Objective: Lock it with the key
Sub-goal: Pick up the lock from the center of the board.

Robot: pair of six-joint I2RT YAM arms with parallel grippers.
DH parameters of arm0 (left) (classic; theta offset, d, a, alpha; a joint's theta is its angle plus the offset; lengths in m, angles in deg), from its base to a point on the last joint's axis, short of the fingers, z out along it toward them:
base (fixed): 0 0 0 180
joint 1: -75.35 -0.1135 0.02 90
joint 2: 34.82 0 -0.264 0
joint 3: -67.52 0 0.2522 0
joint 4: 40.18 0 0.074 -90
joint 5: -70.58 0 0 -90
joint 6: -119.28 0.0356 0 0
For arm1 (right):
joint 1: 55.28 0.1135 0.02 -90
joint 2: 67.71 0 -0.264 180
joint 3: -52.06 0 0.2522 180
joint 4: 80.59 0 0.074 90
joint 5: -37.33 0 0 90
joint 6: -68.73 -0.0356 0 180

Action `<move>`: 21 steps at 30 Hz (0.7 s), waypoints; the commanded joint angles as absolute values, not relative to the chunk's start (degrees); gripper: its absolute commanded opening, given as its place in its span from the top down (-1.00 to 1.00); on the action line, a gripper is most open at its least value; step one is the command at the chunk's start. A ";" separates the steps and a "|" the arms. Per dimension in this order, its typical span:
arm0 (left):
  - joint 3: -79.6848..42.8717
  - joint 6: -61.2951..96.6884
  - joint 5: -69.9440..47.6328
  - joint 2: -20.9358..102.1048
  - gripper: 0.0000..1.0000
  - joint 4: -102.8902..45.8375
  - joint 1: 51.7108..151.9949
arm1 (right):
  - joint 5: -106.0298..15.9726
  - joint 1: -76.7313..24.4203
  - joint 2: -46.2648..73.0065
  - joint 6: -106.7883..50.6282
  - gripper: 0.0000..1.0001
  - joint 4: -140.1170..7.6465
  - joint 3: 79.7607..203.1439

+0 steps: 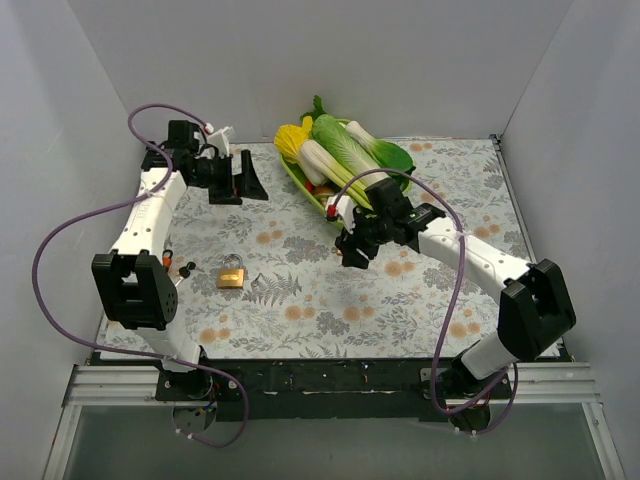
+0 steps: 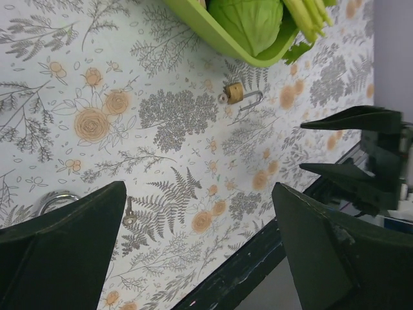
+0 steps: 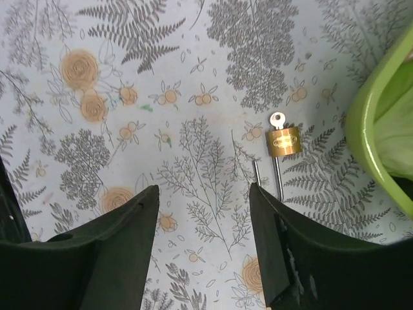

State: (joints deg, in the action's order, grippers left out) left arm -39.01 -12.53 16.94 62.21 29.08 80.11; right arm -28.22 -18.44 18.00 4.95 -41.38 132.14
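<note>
Padlock (image 1: 231, 272), brass, lies flat on the patterned surface (image 1: 400, 310) near the left arm's base. A small metal piece (image 1: 262, 285) just beside it looks like a loose key, but it is too small to confirm.

Further in, under the right arm, a smaller padlock (image 3: 284, 141) lies near the rim of the green tray (image 3: 360, 123), not touching it. A key head (image 3: 277, 119) protrudes from its body. Its shackle (image 3: 279, 177) appears swung open, with one leg standing free to the side. The right fingers (image 3: 116, 245) hover above and short of it, moderately apart, holding nothing.

Further back on the left, the left fingers (image 2: 64, 245) are raised and spread wide, also holding nothing. At the rear, the tray carries vegetables (image 1: 340, 150).

Assessment: the step in hand is probably the right arm's approach to the keyed lock, and nothing is locked yet. Which of the two locks is the target cannot be settled.

Recommendations:
- Bring the right fingers down square across the flat of the key head, not the brass body.
- The lock is loose and will likely spin, so have the left fingers pin the body first.
- Seat the free shackle leg before turning.
- Keep the wrist clear of the tray rim.
</note>
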 commanded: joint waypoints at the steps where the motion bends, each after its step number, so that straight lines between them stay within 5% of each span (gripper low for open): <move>1: -41.68 -12.82 27.43 61.15 -0.96 30.97 75.44 | -29.90 -18.37 20.35 13.36 -0.27 -36.77 135.08; 10: -39.58 -14.32 23.30 56.59 -0.96 26.58 73.68 | -33.16 -24.85 21.68 14.95 -0.23 -41.34 130.33; 21: -39.40 -17.92 17.68 54.91 -0.96 23.06 73.51 | -42.45 -42.79 17.62 -11.14 -0.21 -52.77 125.49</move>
